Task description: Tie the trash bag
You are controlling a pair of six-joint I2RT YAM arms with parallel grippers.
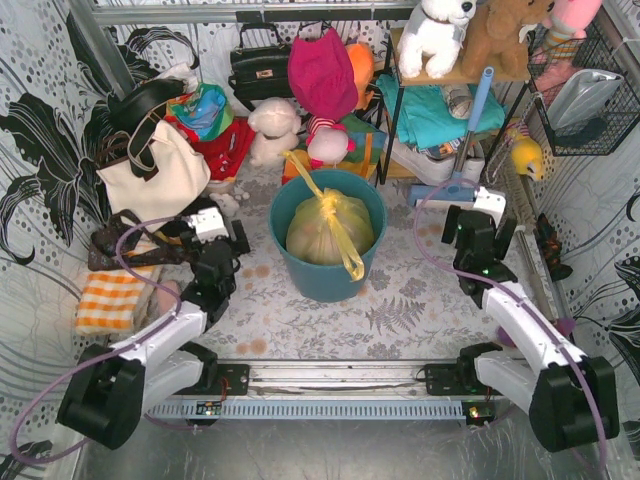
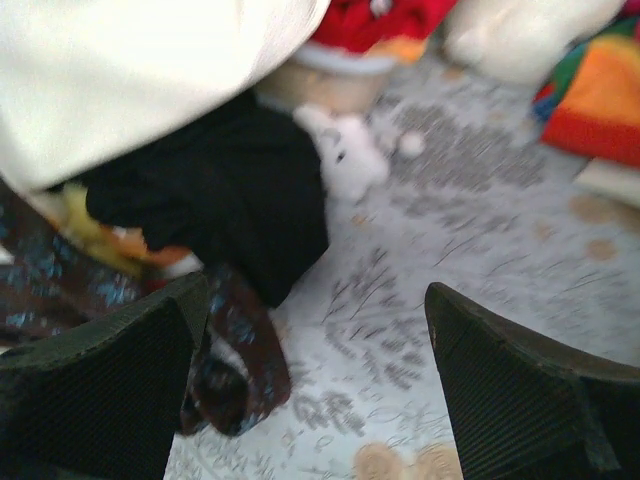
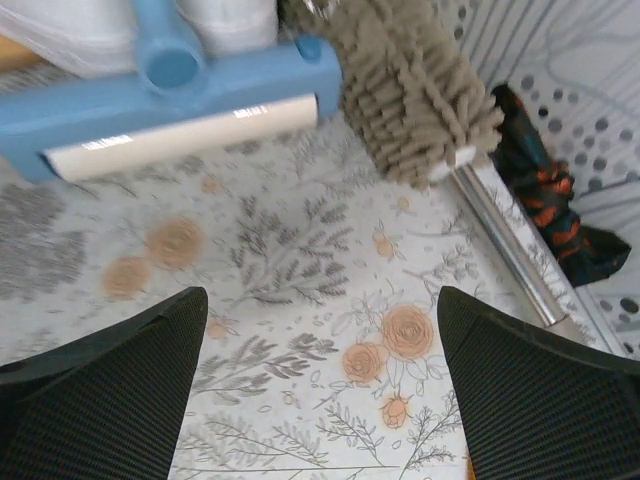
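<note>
Floral cloth (image 1: 400, 310) is spread over the table; at the frame's centre the trash bag (image 1: 325, 235) is seated in a teal bin (image 1: 325, 278), its handles knotted. The left gripper (image 2: 315, 300) at mid-left and the right gripper (image 3: 320, 300) at mid-right are held wide open, empty, well apart from it.

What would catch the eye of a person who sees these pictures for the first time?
The yellow trash bag sits in the middle, inside the teal bin, its handles knotted on top. On either side the left gripper and the right gripper stand open and empty, apart from the bag. Behind, plush toys and handbags crowd the back wall.
</note>
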